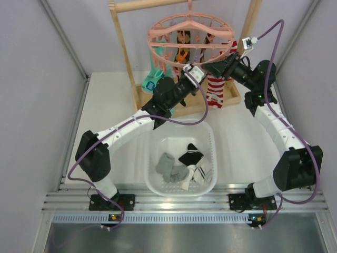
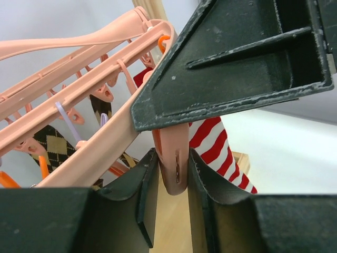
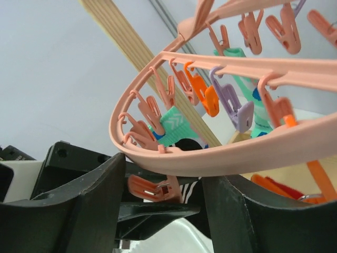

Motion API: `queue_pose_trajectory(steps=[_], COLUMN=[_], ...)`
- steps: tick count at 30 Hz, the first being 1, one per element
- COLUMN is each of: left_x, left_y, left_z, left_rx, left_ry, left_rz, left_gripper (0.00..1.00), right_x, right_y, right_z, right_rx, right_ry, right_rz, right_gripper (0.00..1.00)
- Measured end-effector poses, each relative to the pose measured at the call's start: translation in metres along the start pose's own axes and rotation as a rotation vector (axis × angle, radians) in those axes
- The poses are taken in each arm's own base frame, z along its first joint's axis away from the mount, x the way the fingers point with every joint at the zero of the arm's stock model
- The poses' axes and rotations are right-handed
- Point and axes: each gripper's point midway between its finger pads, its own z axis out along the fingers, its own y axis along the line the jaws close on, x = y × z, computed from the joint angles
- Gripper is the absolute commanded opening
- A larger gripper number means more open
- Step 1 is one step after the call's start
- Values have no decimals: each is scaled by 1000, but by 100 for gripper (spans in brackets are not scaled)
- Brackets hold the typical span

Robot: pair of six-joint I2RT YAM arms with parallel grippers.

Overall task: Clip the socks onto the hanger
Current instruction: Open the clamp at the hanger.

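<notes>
The pink round hanger (image 1: pixel 189 37) hangs from the wooden rack. My left gripper (image 1: pixel 194 71) reaches up under its rim; in the left wrist view its jaws (image 2: pixel 172 158) are shut on a pink clip peg (image 2: pixel 175 163). My right gripper (image 1: pixel 218 66) is just to the right; in the right wrist view its jaws (image 3: pixel 163 163) stand wide apart under the hanger's outer ring (image 3: pixel 237 153). Between them, farther off, I see a pink peg (image 3: pixel 158 188) and part of a black sock with white stripes (image 3: pixel 192 184). More socks, black (image 1: pixel 190 155) and grey (image 1: pixel 167 164), lie in the basket.
The white basket (image 1: pixel 152 145) stands between the arm bases. The light wooden rack (image 1: pixel 124 47) stands at the back with a teal sock (image 1: pixel 151 81) and a red-and-white striped sock (image 1: pixel 216 89) hanging low. Walls close in on both sides.
</notes>
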Motion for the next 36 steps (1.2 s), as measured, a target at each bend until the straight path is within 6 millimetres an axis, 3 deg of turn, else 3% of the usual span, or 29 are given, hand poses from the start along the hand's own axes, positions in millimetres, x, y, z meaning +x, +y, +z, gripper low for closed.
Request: queue_pose_trajectory(steps=[7, 19, 30, 36], left_x=[-17, -21, -21, -21], left_y=[2, 4, 4, 4], left_z=[-16, -20, -21, -21], left_rx=[18, 16, 17, 19], left_ry=[-14, -11, -11, -11], left_rz=[-91, -121, -120, -119], left_gripper=[6, 5, 4, 3], right_x=[-1, -1, 4, 7], right_y=[16, 33, 35, 31], right_z=[1, 0, 2, 5], right_rx=[-75, -154, -162, -143], right_ry=[5, 21, 30, 28], right_rz=[-7, -2, -31, -45], right_gripper=[55, 57, 58, 50])
